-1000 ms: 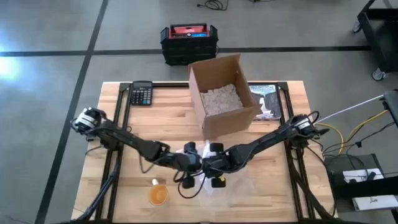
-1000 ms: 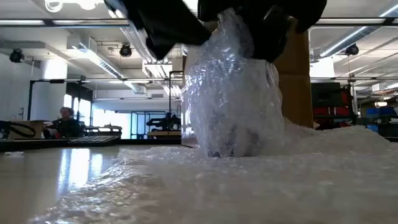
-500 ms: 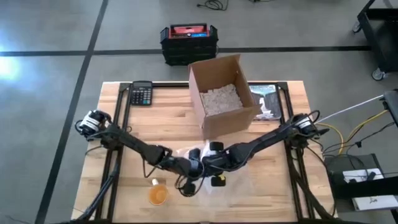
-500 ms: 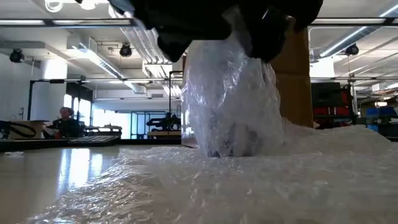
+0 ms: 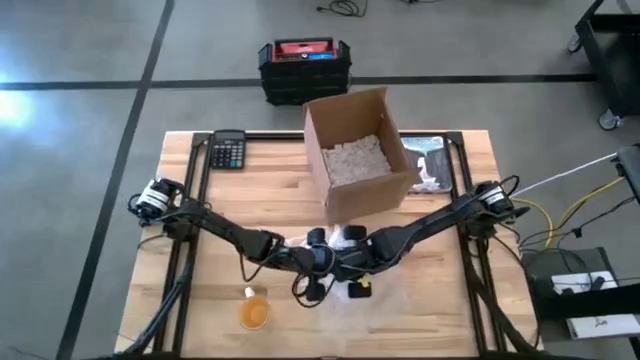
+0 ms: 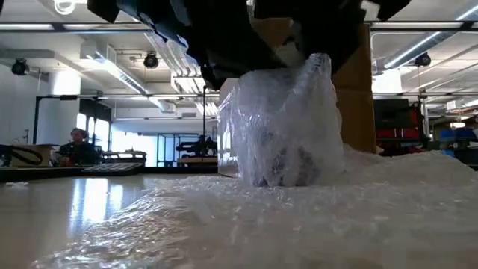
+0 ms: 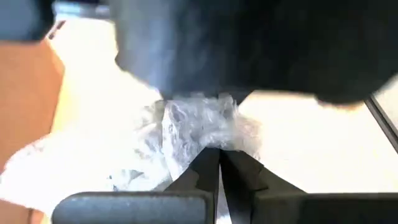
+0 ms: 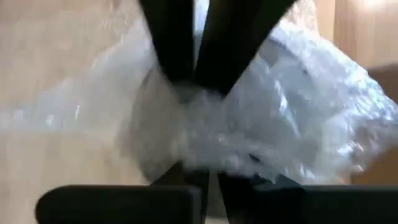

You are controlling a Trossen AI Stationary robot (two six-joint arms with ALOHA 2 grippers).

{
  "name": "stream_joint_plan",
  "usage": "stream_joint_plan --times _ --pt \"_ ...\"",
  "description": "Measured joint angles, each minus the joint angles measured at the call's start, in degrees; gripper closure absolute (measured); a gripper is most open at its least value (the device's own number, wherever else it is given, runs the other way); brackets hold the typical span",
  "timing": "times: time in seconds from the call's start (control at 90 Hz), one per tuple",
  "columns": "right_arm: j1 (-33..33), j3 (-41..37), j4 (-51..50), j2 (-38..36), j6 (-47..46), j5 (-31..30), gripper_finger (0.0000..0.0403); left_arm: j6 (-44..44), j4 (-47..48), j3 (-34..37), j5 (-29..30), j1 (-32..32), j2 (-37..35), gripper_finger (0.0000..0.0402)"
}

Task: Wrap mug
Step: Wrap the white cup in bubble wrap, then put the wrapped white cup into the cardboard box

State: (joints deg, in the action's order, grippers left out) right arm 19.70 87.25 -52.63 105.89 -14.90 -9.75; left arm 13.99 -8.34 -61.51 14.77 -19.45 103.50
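Both grippers point(image 5: 335, 262) hide mug point(image 6: 287, 161) in wrap point(image 6: 314, 217).

I see a calculator point(image 5: 228, 151) at my table's point(image 5: 250, 200) far left corner, an open cardboard box point(image 5: 357, 153) of packing peanuts mid-table, an orange cup point(image 5: 254, 314) near the front edge, and a black-and-red crate point(image 5: 303, 68) on the floor beyond.

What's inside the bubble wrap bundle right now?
Through the bubble wrap a dark shape shows low down, presumably the mug; its form is hidden. The left claw and right claw pinch the wrap on top.
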Motion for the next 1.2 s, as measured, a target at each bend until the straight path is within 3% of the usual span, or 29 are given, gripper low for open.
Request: stream_joint_plan --times 0.222,0.467,0.622,0.878,1.2 --pt "-0.13 2.05 -3.33 -2.28 6.6 -0.79 0.0389 -0.13 0.23 0.06 -0.62 -0.01 -0.37 0.04" --pt "-0.08 -1.15 8.23 -0.98 14.4 -0.47 0.0389 -0.07 0.34 0.4 -0.87 -0.19 -0.91 0.0401" --pt "-0.57 -4.9 9.4 0.89 13.27 -0.67 0.0389 0.22 1.95 0.5 -5.07 -0.39 -3.52 0.0397" --pt "-0.6 -7.81 12.07 1.61 11.86 -1.13 0.0389 0.14 4.18 0.4 -6.7 -1.13 -10.12 0.04" --pt "-0.63 -4.02 12.06 0.1 11.92 -0.6 0.0389 0.67 6.47 0.69 -6.51 -1.12 -7.16 0.0401"
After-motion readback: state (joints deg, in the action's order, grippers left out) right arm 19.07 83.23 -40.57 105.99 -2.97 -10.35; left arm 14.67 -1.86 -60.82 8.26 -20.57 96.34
